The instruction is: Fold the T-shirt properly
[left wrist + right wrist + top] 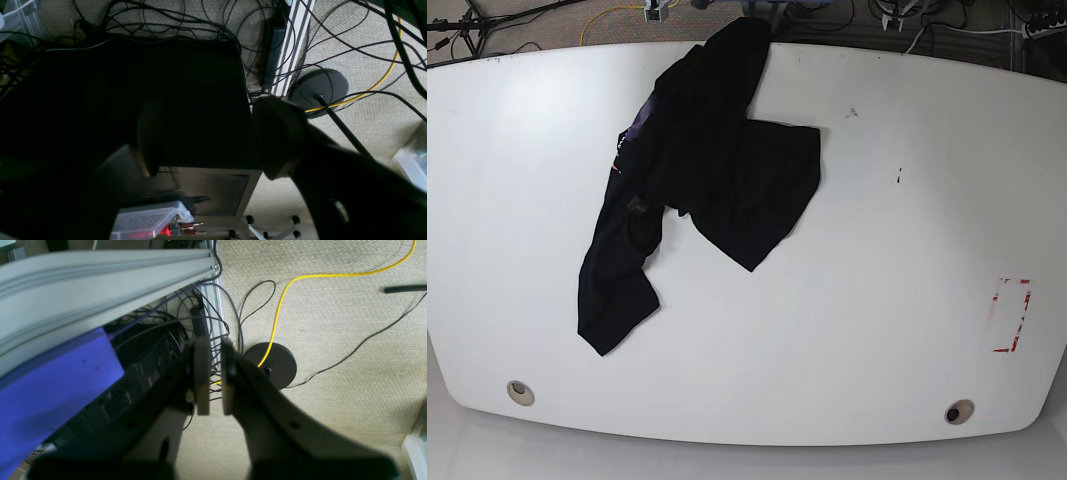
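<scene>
The T-shirt (717, 170) lies crumpled on the white table (877, 300) in the base view. It is left of centre, its top reaches the far edge, and a purple patch shows at its left side. Neither gripper appears in the base view. My left gripper (206, 113) is open wide over the floor with nothing between its fingers. My right gripper (215, 350) also hangs over the floor, its pads almost together with only a narrow slit and nothing held.
A red tape outline (1010, 315) marks the table's right side, and two round holes (520, 392) sit near the front edge. Below the arms are tangled cables, a yellow cable (283, 296), a round stand base (277, 363), an aluminium rail (100, 273) and a clear plastic box (150, 221).
</scene>
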Robot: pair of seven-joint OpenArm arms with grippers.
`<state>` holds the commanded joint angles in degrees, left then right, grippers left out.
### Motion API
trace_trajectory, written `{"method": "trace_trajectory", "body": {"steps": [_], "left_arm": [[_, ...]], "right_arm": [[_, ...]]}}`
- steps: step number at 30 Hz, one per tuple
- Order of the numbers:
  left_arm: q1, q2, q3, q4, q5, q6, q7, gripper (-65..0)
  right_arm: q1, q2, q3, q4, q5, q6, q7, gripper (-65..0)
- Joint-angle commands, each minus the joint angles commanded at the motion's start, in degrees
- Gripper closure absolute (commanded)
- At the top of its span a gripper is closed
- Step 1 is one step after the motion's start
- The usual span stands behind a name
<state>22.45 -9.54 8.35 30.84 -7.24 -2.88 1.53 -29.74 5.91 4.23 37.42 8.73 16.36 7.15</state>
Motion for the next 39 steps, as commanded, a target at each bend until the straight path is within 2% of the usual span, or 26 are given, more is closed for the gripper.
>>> {"method": "trace_trajectory", "body": {"steps": [14, 16, 28, 30, 32, 39], "left_arm": [[8.18, -0.71, 0.73, 14.65, -0.06, 0.08, -0.41, -41.2], [11.98, -1.01, 0.74, 19.94, -0.22, -0.03, -0.18, -41.1], [16.66, -2.40, 0.18, 26.94, -0.27, -0.08, -0.12, -40.8], [17.92, -3.03, -0.36, 28.56, -0.50, -0.06, 0.27, -40.5], [23.24, -4.76, -2.59, 34.78, -0.52, 0.29, 0.18, -40.4], [24.94, -4.83, -5.27, 36.85, -0.62, 0.19, 0.01, -40.3]], "right_arm": [[-6.89, -0.04, 0.31, 9.98, -0.18, -0.11, 0.03, -4.5], [-10.75, -0.01, 0.46, 14.89, -0.16, -0.36, -0.09, -4.8], [-15.71, 0.18, 0.76, 22.08, -0.02, -0.56, 0.00, -4.9], [-16.77, 0.20, 1.07, 23.89, -0.06, -0.60, 0.17, -5.0], [-22.32, 0.68, 2.18, 31.51, -0.19, -0.64, -0.53, -4.7], [-23.95, 0.64, 2.80, 34.52, -0.19, -0.78, -0.38, -4.7]]}}
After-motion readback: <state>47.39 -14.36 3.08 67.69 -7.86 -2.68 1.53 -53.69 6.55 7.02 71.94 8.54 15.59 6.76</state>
